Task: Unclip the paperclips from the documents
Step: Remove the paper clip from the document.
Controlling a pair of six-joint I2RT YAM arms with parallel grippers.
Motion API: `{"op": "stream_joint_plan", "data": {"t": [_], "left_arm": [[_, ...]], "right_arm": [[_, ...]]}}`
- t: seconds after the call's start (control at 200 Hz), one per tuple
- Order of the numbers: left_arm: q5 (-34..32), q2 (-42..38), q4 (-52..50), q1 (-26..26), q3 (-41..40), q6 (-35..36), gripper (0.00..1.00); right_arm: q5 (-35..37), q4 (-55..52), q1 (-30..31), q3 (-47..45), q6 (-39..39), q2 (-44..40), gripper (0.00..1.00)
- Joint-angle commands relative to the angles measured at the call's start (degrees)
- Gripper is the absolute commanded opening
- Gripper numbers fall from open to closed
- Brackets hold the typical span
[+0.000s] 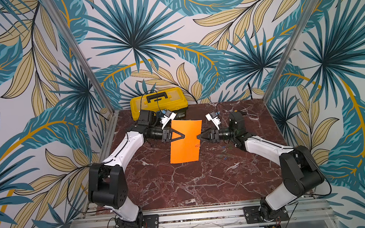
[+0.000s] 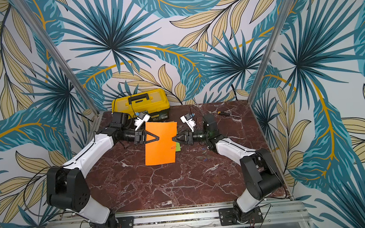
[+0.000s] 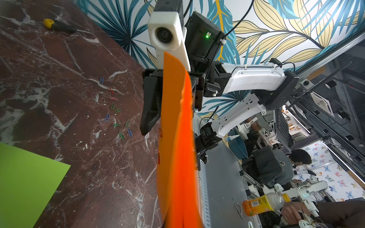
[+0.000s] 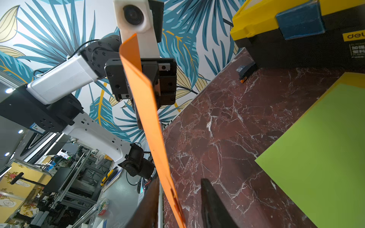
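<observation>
- Left claw [image 1: 184, 137]: clenched on orange sheet [image 1: 184, 153], held above the bench [image 1: 182, 185].
- Right claw [image 1: 198, 137]: jaws parted astride the sheet's opposite edge.
- Red paperclip [image 1: 197, 145]: clipped on that edge.
- Bench surface: red marble, bearing loose paperclips [image 3: 116, 110] and green sheet [image 3: 29, 177]; leaf-print walls [image 1: 133, 33].
- Toolbox [image 1: 158, 102]: lid shut, contents hidden.

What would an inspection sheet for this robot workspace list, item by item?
Surface: dark red marble-look tabletop with white veins.
Job's things: orange sheet lifted, one red paperclip on its edge; green sheet flat over yellow sheet; loose paperclips on the table.
Clutter: yellow toolbox; screwdriver.
Grippers: left gripper shut on the orange sheet; right gripper, fingers apart astride the opposite edge.
Cables: black cables loop beside the arms.
Surroundings: leaf-pattern walls; aluminium frame posts.
</observation>
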Motion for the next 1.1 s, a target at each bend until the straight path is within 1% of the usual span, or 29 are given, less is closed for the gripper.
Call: {"op": "stream_joint_plan", "data": {"t": [0.0, 0.391, 0.776, 0.871, 1.092], "left_arm": [[0.2, -1.8, -0.1, 0.5, -0.8, 0.9, 0.0], [-0.9, -2.0, 0.0, 0.5, -1.5, 1.2, 0.0], [-1.5, -2.2, 0.0, 0.7, -1.6, 1.2, 0.0], [-1.5, -2.3, -0.1, 0.8, -1.6, 1.2, 0.0], [-1.7, -2.3, 0.0, 0.8, -1.9, 1.2, 0.0]], "right_arm": [[-2.3, 0.6, 0.1, -1.6, 0.6, -2.4, 0.27], [-2.5, -6.2, 0.1, -1.1, -3.1, -4.9, 0.13], [-2.6, -10.2, 0.0, -1.2, -5.4, -5.5, 0.11], [-2.4, -11.0, 0.0, -1.3, -6.0, -5.9, 0.08], [-1.9, -11.5, -0.1, -1.2, -6.3, -6.4, 0.06]]}}
